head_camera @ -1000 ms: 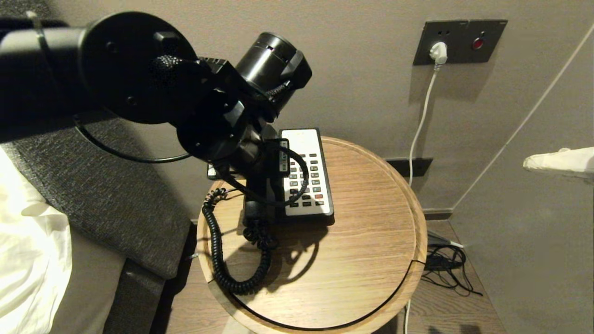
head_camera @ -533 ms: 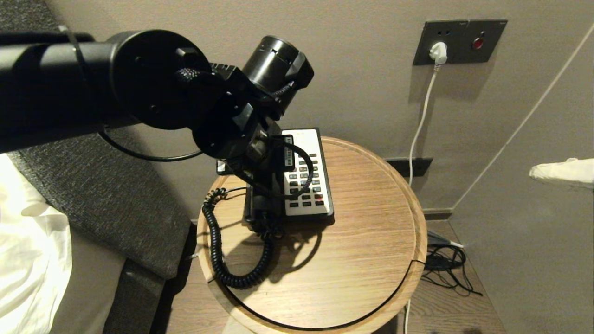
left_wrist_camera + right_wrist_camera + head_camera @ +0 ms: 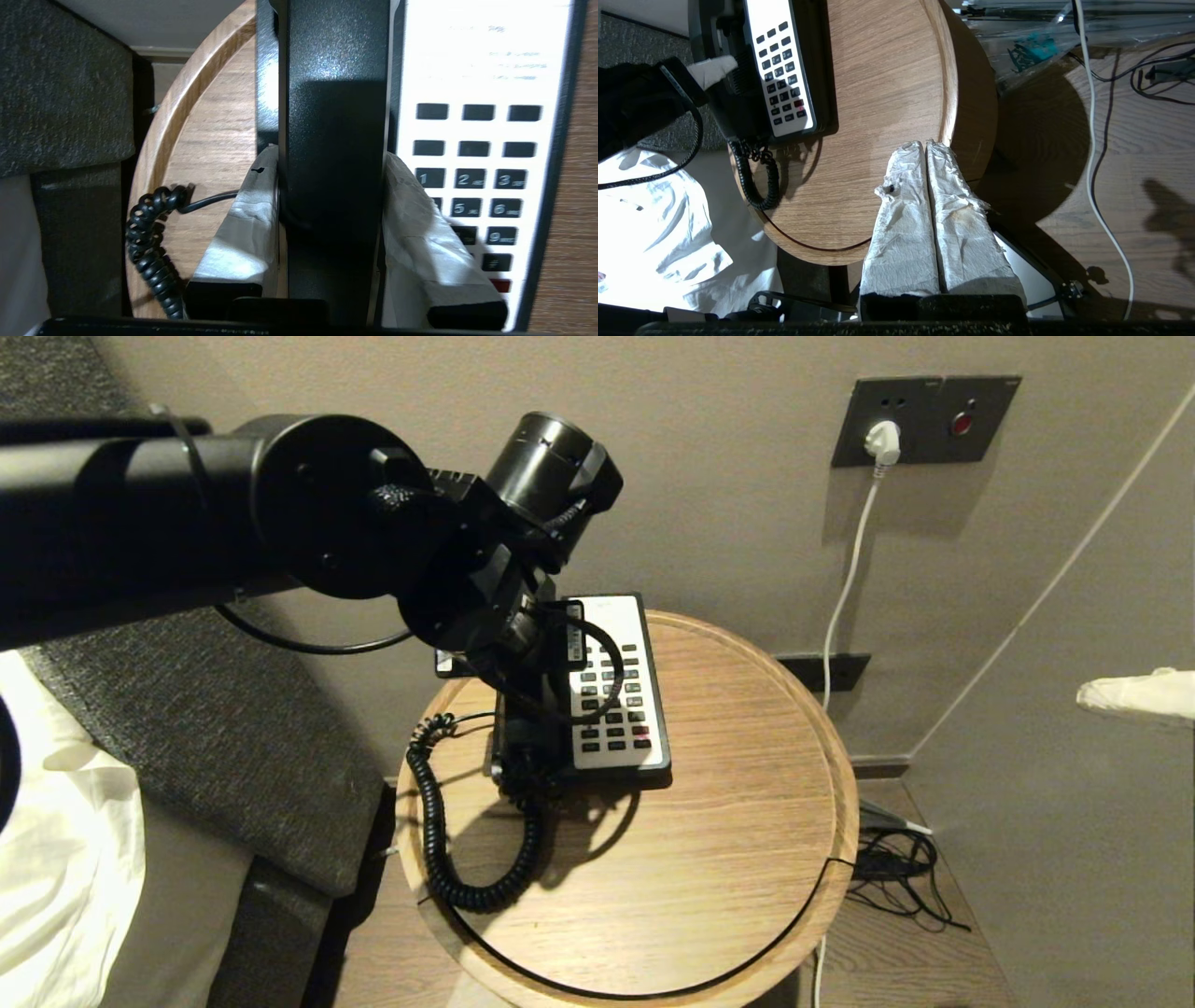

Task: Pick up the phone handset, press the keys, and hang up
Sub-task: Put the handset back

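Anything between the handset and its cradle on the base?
Nothing visible. The left gripper clamps the phone handset, which sits right over the cradle side of the phone base; the coiled cord lies off to the side.

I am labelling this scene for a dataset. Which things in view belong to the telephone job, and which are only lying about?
Belong to the job:
- phone handset, clamped in the left gripper
- phone base with keypad
- coiled cord
- right gripper, jaws closed, empty, off the table's right edge

Only lying about:
- round wooden table
- white plug and cable
- wall socket panel
- white bedding
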